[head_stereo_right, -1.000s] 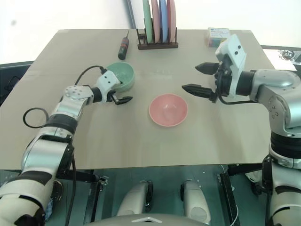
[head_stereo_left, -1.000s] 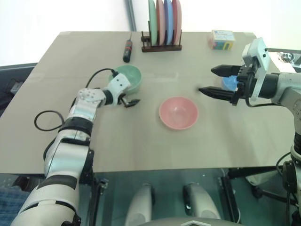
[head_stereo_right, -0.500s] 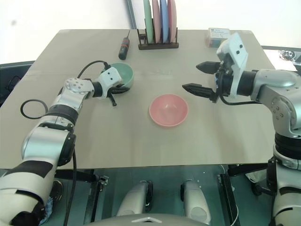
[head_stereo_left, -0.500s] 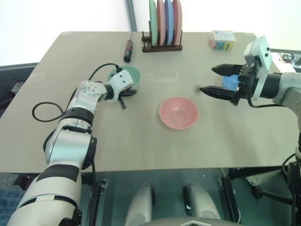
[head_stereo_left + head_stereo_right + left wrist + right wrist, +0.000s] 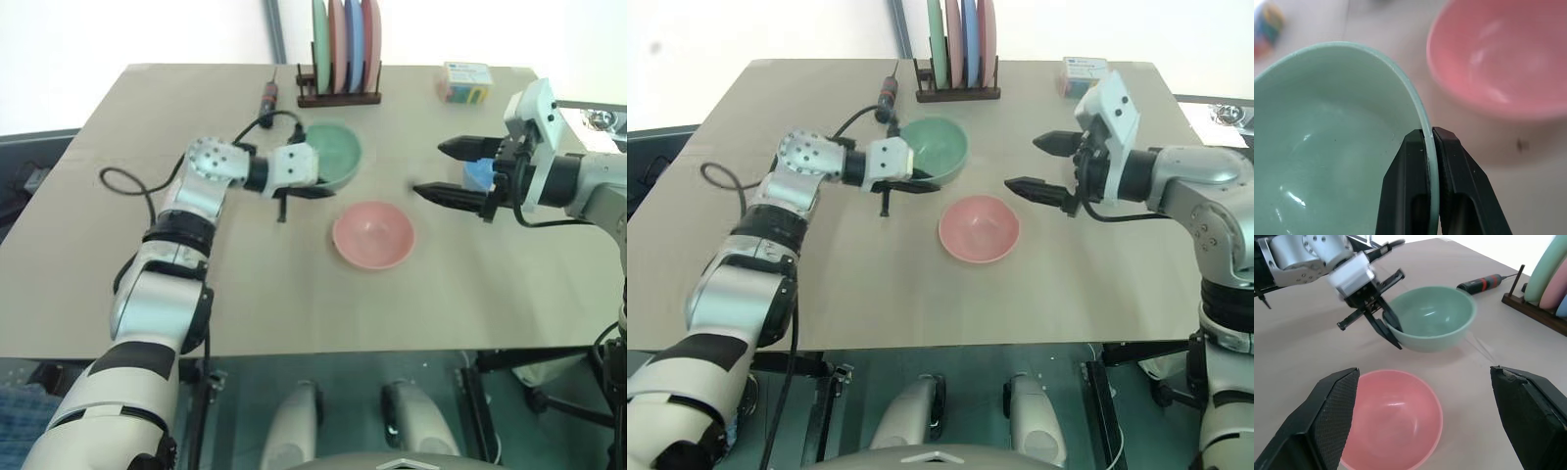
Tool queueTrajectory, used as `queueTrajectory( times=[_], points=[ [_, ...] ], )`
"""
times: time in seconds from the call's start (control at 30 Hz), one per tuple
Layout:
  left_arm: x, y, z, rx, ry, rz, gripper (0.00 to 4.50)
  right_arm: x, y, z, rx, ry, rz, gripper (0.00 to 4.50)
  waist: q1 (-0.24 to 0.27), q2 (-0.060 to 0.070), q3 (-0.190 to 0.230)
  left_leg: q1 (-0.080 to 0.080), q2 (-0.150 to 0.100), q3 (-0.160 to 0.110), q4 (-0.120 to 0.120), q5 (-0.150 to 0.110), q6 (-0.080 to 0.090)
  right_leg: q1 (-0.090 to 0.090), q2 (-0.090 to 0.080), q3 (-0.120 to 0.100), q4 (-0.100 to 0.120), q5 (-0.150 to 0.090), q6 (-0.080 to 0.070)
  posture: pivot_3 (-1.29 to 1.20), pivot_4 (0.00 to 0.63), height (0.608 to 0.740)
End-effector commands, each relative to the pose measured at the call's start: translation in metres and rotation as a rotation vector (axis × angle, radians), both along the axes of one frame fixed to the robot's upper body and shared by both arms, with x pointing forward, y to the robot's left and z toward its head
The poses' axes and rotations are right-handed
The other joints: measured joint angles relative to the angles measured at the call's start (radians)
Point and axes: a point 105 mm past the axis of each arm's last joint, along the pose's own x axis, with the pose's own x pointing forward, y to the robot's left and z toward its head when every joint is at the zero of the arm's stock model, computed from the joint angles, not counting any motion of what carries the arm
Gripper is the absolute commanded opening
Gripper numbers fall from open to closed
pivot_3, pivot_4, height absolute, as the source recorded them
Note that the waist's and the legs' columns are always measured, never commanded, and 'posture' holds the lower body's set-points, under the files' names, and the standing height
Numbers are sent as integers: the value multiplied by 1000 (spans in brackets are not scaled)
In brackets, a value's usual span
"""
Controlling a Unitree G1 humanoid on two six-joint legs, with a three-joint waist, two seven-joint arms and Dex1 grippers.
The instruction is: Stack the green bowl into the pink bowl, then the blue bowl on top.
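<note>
My left gripper (image 5: 315, 189) is shut on the near rim of the green bowl (image 5: 331, 155), and its black fingers (image 5: 1413, 166) pinch the thin edge. The bowl hangs upright a little above the table, just behind and to the left of the pink bowl (image 5: 372, 235). The pink bowl sits empty at the table's middle. My right gripper (image 5: 429, 168) stands open to the right of both bowls with nothing between its fingers. Behind it the blue bowl (image 5: 477, 172) rests on the table, partly hidden by the fingers.
A wooden rack (image 5: 338, 96) with several upright plates stands at the back edge. A red-and-black screwdriver (image 5: 267, 98) lies left of it, and a small colourful box (image 5: 463, 81) sits at the back right. A black cable (image 5: 127, 181) loops off my left arm.
My left gripper closed on the green bowl's rim, lifted it and carried it right toward the pink bowl. The right arm stayed put.
</note>
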Motion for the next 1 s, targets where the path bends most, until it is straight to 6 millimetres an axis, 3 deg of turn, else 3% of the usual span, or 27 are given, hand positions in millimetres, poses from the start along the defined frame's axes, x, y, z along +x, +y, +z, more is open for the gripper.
queueTrajectory(
  times=[0.03,0.2,0.33,0.43,0.6,0.77,1.0],
  points=[
    [-29,-27,19,7,-84,-184,23,-4,0,10,-3,-59,4,4500,-3,0,0,0,0,0,0,0,0,0,0,0,0,0,0,0,150,740],
    [-63,-44,6,89,-65,-352,23,-5,0,10,-3,-60,1,4500,-6,0,0,1,0,0,0,0,0,0,0,1,1,0,0,0,150,740],
    [-71,-43,-4,146,-54,-387,1508,-5,-1,10,-5,-64,-5,4500,-5,0,0,1,0,0,3,0,0,0,1,1,2,0,0,0,150,740],
    [-65,-41,-4,132,-62,-357,2439,-6,-3,10,-7,-65,-13,4500,-4,0,0,1,0,0,4,0,0,1,1,1,2,0,0,0,150,740],
    [-59,-45,13,-46,-30,-307,4410,-3,-7,8,-22,-61,-38,4500,-2,0,0,1,0,0,5,0,0,1,1,1,2,0,0,0,150,740],
    [-60,-27,41,-379,206,-230,4410,32,-35,-14,-139,-26,-252,4500,-7,1,0,0,1,0,7,0,1,1,1,0,2,0,0,0,150,740],
    [-62,26,24,-554,376,-39,4410,91,-88,-59,-341,5,-477,4500,-10,1,0,3,1,3,6,0,1,2,1,3,3,0,0,0,150,740]
  ],
)
